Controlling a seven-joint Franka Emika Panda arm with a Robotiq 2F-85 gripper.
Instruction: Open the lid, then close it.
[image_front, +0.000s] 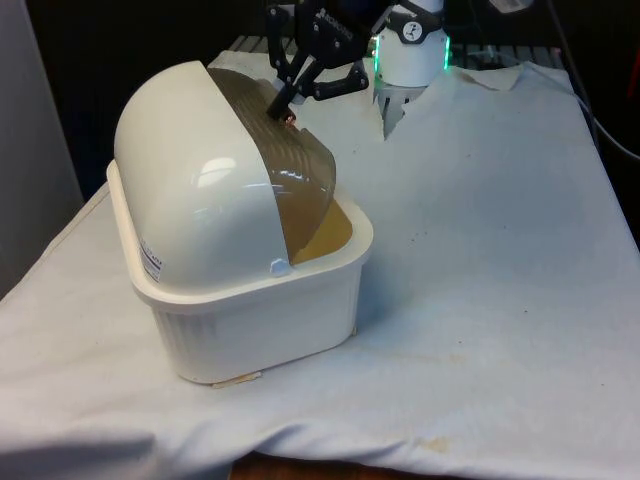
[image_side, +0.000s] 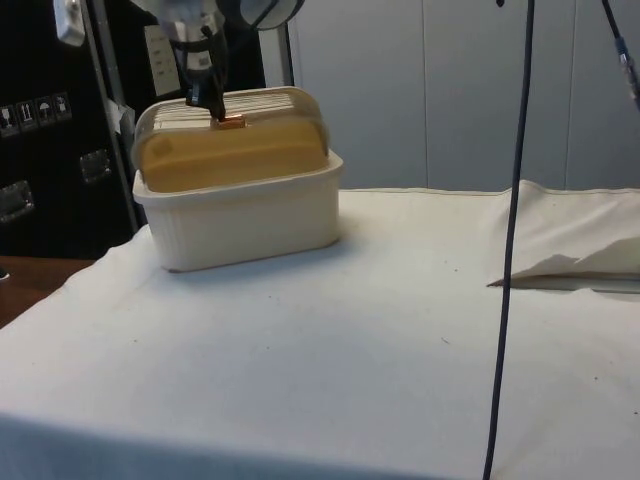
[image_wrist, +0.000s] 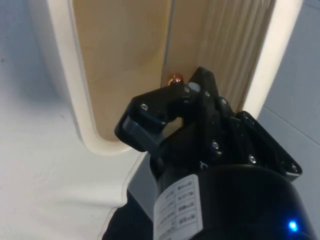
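End effector (image_front: 285, 108) at lid handle (image_side: 229, 122)

Glossy cream plastic bread box (image_front: 200, 210); ribbed, translucent amber lid (image_front: 295, 170) with coppery metal handle (image_side: 229, 122); matt white cloth (image_front: 480, 300).

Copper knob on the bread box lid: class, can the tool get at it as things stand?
Probably yes. The tool is already at the copper knob on top of the ribbed lid, with nothing between them; the bread box stands alone on the cloth.
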